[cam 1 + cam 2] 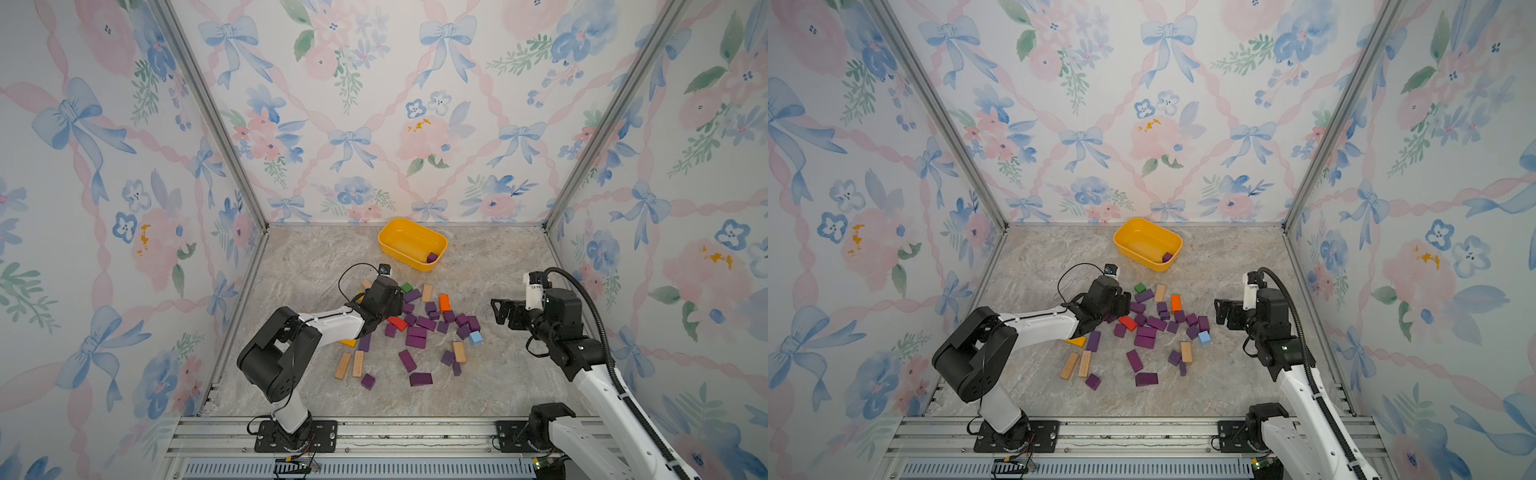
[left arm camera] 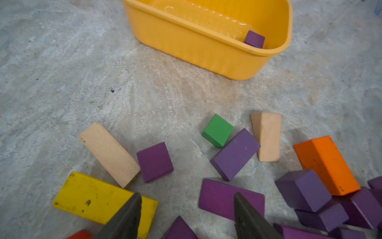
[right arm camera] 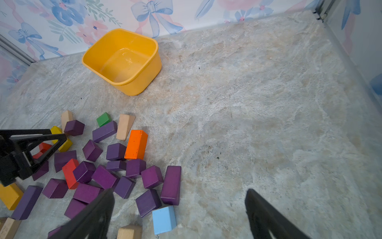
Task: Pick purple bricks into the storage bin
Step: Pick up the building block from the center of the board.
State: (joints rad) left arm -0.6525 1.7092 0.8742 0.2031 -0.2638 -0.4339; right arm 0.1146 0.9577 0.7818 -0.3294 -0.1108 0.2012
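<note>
The left gripper [image 2: 187, 194] is hanging low over the 9 o'clock edge of the pile. Its 2 dark fingers [image 2: 124, 217] are standing partly apart and clamping nothing. A purple wedge [image 2: 179, 227] is showing between them, but I cannot tell whether they are touching it. In the left wrist view 1 finger is overlapping a yellow block [image 2: 93, 196] and the other a flat purple bar [image 2: 219, 198]. The left arm is reaching from its base at 7 o'clock, with its elbow folding high, its forearm stretching toward 2 o'clock and its wrist tipping down.

The right gripper [image 1: 495, 311] is gaping wide and holding nothing. It is hovering over bare tabletop [image 1: 498, 374] at 3 o'clock of the pile, well apart from it and pointing toward 9 o'clock. Its arm is rising from 5 o'clock.

The purple bricks [image 1: 426, 323] are lying scattered mid-table around an orange block [image 1: 444, 302] and a green cube [image 1: 407, 287]. The storage bin [image 1: 401, 258] is sitting at 12 o'clock of the pile, holding 1 purple cube [image 1: 432, 257] in its corner.
</note>
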